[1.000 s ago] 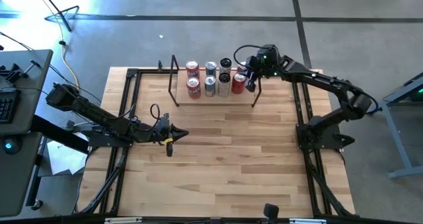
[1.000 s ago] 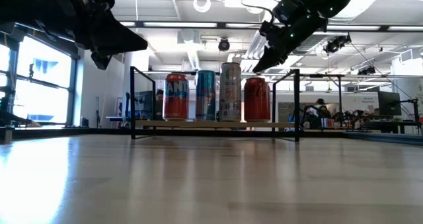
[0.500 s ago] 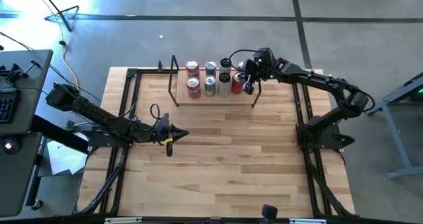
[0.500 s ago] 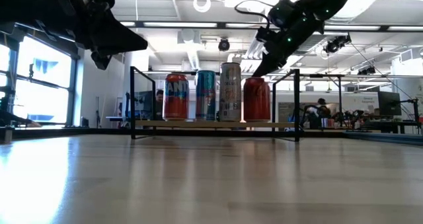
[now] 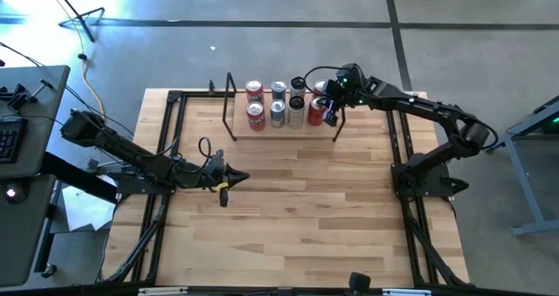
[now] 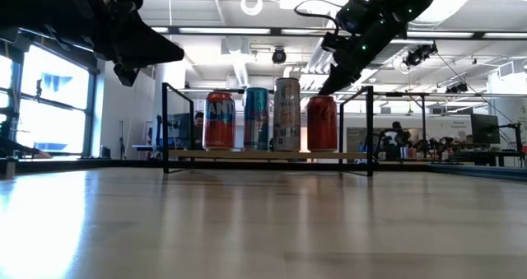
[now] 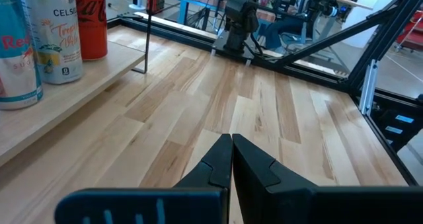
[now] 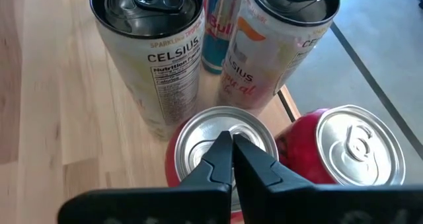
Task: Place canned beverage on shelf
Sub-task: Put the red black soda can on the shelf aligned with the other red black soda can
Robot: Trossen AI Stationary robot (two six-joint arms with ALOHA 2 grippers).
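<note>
left hand [image 5: 229, 181] closed, idle over mid counter [image 5: 288, 209] | right hand [image 8: 231, 145] closed, empty, just above red cola can [image 8: 221, 141] | can upright at right end of shelf [image 6: 268, 155], beside Celsius can [image 8: 155, 49]

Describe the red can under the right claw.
The red can is short and looks like aluminium, with a red body and a silver lid. It stands upright on the shelf, at the right-arm end of the row nearer the table's middle, beside a taller Celsius can. The shut right claw is over its lid; whether they touch cannot be told.
</note>
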